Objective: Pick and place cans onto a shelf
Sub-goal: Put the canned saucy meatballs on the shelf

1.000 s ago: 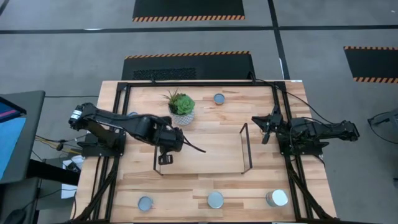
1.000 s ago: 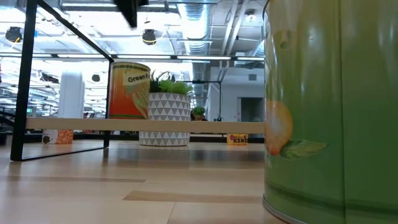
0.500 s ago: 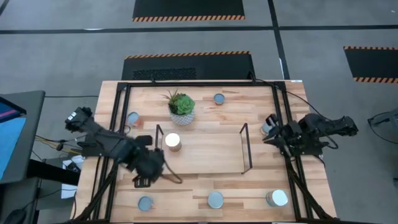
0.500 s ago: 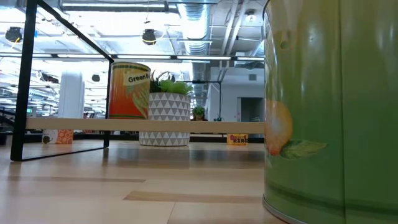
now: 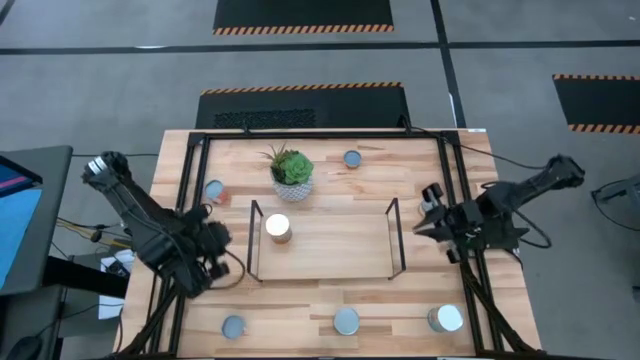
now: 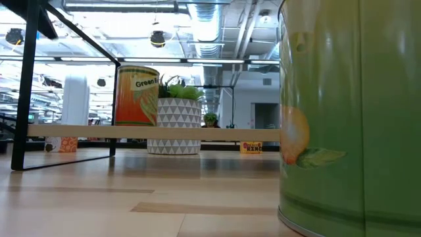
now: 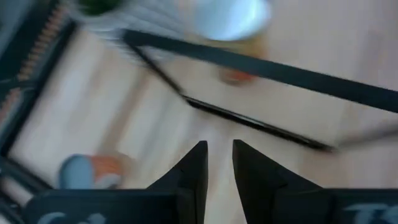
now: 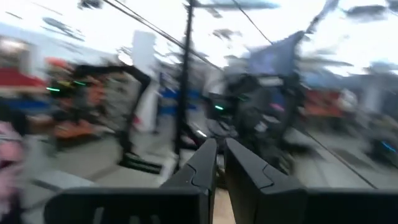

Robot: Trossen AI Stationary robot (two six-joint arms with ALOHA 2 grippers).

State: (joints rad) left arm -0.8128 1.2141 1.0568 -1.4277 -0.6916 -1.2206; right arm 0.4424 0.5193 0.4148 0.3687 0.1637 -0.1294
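The shelf (image 5: 330,250) is a light-wood board with black wire uprights in the middle of the table. One orange-sided can (image 5: 277,228) stands on its bottom at the shelf's left end, and it also shows in the low view (image 6: 137,95) and the left wrist view (image 7: 233,15). Other cans stand on the table: one far left (image 5: 213,190), one far (image 5: 351,158), three along the near edge (image 5: 233,327) (image 5: 346,321) (image 5: 446,318). My left gripper (image 5: 207,262) is slightly open and empty, left of the shelf. My right gripper (image 5: 428,215) is slightly open and empty at the table's right edge.
A green succulent in a white pot (image 5: 291,172) stands just beyond the shelf's left end. The black table frame (image 5: 190,180) runs along the table's edges. A green can (image 6: 355,112) fills the right of the low view.
My left gripper has drawn back from the shelf's left end toward the table's left edge, leaving the orange-sided can standing on the shelf. My right arm has shifted a little at the table's right edge.
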